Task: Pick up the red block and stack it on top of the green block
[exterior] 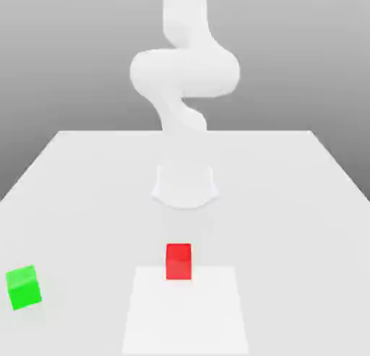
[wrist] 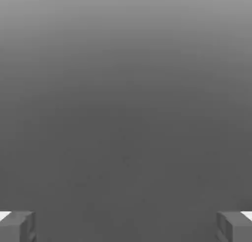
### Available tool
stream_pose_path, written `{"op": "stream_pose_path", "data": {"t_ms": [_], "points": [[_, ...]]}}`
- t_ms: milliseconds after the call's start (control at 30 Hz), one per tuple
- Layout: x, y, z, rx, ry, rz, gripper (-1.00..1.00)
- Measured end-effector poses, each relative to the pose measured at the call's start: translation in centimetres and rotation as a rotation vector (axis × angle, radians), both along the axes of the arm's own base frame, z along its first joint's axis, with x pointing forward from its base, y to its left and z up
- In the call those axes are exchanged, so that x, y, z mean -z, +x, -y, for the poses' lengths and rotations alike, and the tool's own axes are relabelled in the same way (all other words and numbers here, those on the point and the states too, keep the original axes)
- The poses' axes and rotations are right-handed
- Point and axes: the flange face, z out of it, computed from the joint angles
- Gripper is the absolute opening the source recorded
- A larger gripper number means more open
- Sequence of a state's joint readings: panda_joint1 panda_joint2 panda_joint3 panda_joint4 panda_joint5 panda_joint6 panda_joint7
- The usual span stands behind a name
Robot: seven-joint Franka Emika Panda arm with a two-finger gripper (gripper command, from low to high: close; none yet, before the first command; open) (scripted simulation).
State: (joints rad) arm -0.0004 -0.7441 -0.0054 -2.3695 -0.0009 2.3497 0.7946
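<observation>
While the claw [wrist: 126, 226] stands spread wide and empty, the red block [exterior: 178, 261] rests on the white worktop [exterior: 289, 202], well apart from the green block [exterior: 23, 287] toward the exterior view's left.

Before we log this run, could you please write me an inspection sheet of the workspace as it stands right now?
Surface: white table, flat, with a paler square patch at its near edge.
Job's things: red block upright on the table at the far edge of the paler patch; green block slightly tilted, near the table edge at the exterior view's left, apart from the red one. Nothing is stacked.
Clutter: nothing seen.
Grippers: gripper open, fingertips wide apart, nothing between them; white arm rises behind the blocks.
Cables: nothing seen.
Surroundings: plain grey backdrop.
</observation>
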Motion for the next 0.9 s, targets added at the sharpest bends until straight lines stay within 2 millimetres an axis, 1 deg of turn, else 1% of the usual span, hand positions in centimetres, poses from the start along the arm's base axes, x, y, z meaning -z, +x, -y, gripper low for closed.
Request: {"op": "stream_pose_path", "data": {"t_ms": [67,133,233,300,367,433,567,600,667,800,833,900], "points": [[5.0,1.9,0.2,0.0,-0.001,-0.074,0.0],[9.9,3.1,0.4,-0.001,-0.002,-0.147,0.0],[17.4,3.9,0.7,-0.003,-0.004,-0.256,0.0],[22.5,3.6,0.8,-0.005,-0.005,-0.331,0.0],[27.5,2.7,0.9,-0.008,-0.006,-0.41,0.0],[32.6,1.2,0.9,-0.011,-0.007,-0.493,0.0],[42.9,-3.7,1.0,-0.019,-0.007,-0.668,0.0],[45.0,-4.5,1.0,-0.02,-0.007,-0.696,0.0],[47.4,-5.2,0.9,-0.023,-0.006,-0.717,0.0],[50.8,-5.5,1.0,-0.022,-0.007,-0.724,0.0],[51.4,-5.6,1.0,-0.021,-0.007,-0.724,-1.0],[51.4,-5.6,0.9,-0.021,-0.007,-0.724,-1.0]]}}
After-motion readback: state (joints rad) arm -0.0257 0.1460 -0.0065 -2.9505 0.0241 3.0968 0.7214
